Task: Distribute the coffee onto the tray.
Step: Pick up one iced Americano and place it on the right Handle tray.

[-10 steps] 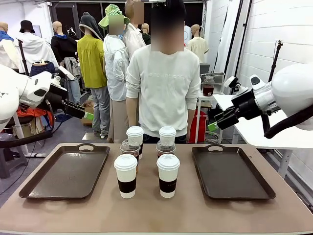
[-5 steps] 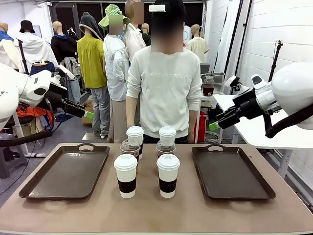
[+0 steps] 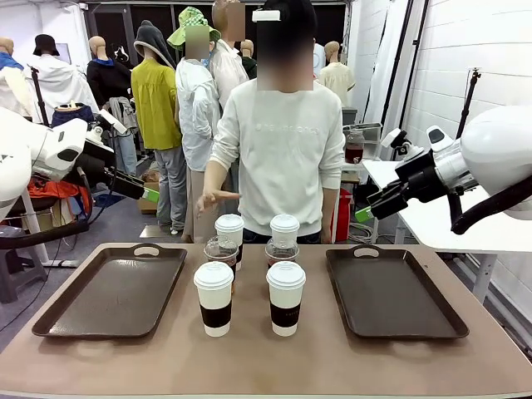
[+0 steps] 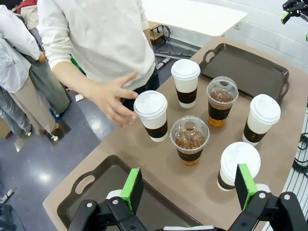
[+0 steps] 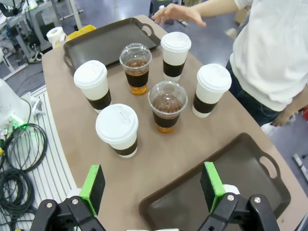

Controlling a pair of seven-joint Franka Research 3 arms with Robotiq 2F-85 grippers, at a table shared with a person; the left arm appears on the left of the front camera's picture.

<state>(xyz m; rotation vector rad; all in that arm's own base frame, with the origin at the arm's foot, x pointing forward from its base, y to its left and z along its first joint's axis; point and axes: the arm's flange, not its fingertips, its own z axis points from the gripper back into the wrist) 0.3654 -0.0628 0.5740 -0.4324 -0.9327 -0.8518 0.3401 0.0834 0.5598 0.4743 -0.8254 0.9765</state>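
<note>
Both grippers have their jaws wide open and grip nothing: the left gripper (image 4: 188, 179) hangs high at the left of the table, the right gripper (image 5: 153, 186) high at the right. Six cups stand close together in the middle of the brown table (image 3: 266, 362), between the left tray (image 3: 108, 293) and the right tray (image 3: 391, 293). The four white paper cups (image 3: 214, 298) with dark sleeves make the near and far rows, and the two clear cups (image 3: 220, 250) of brown drink make the middle row. At the far side a person (image 3: 278, 150) in a white sweater holds one hand (image 3: 218, 198) out above the far left cup. Grey floor lies beyond and a white wall at the right; the faint print on the sweater is too small to read
</note>
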